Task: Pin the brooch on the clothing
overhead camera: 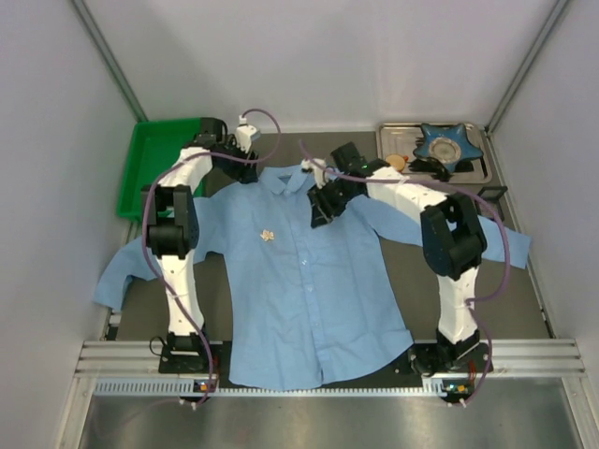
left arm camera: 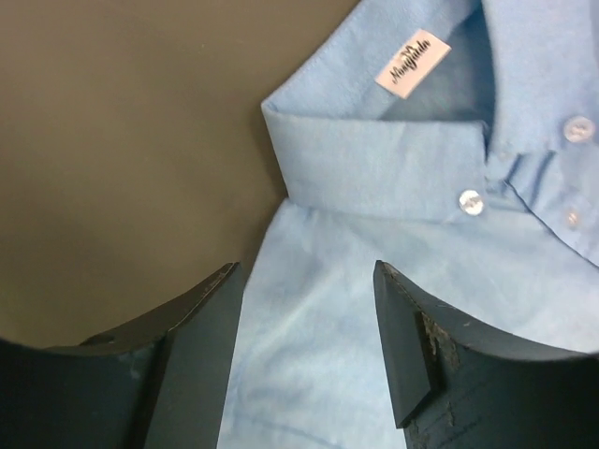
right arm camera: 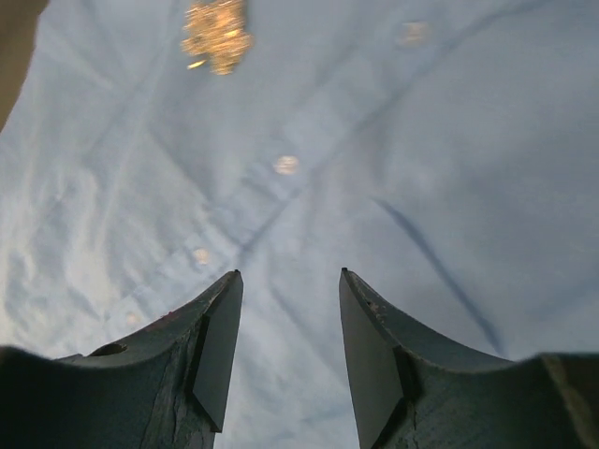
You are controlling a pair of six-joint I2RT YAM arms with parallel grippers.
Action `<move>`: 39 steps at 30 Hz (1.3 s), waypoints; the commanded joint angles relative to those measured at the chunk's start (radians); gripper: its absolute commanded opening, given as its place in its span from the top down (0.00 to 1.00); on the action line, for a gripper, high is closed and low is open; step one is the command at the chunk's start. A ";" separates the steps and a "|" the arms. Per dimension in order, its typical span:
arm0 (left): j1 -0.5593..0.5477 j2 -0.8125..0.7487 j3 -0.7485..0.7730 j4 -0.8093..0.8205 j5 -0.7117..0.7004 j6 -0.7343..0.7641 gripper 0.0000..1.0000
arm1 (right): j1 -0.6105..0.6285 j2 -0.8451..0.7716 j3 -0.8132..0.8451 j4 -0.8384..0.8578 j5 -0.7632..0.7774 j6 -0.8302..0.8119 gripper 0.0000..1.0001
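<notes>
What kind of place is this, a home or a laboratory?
Probably a laboratory robot cell: white walls enclose the table; the left arm and right arm are bolted to a metal rail.

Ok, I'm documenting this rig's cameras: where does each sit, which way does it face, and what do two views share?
Top external: above and behind, looking down on the light blue long-sleeved button-up shirt spread on the dark table; white left arm and right arm show.
Left wrist: on that wrist, down past the open left gripper at the collar.
Right wrist: on that wrist, past the open right gripper across the shirt front.
Shared: top and right wrist both show the small gold flower-like brooch.
</notes>
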 commanded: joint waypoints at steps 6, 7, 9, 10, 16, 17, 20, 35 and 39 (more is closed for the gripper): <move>0.032 -0.202 -0.151 -0.229 0.029 0.032 0.14 | -0.187 -0.002 0.093 0.002 0.289 -0.019 0.55; 0.033 -0.200 -0.159 -0.263 0.023 0.032 0.13 | -0.191 0.007 0.088 0.002 0.323 -0.022 0.56; 0.042 -0.203 -0.171 -0.309 0.003 0.033 0.13 | -0.210 0.035 0.085 -0.006 0.347 -0.030 0.57; 0.053 -0.209 -0.202 -0.305 -0.017 0.024 0.13 | -0.213 0.046 0.080 -0.011 0.375 -0.033 0.58; 0.105 -0.278 -0.341 -0.256 -0.124 0.077 0.14 | -0.259 0.103 0.053 -0.025 0.456 -0.053 0.61; 0.107 -0.281 -0.348 -0.251 -0.130 0.082 0.14 | -0.267 0.112 0.051 -0.029 0.461 -0.052 0.62; 0.112 -0.286 -0.351 -0.246 -0.138 0.093 0.14 | -0.290 0.112 0.034 -0.041 0.479 -0.050 0.63; 0.059 -0.343 -0.208 -0.148 -0.060 -0.022 0.01 | -0.337 -0.028 0.030 -0.035 0.280 -0.024 0.51; 0.053 -0.387 -0.144 -0.098 -0.104 -0.149 0.01 | -0.336 -0.126 0.083 -0.022 0.194 0.005 0.42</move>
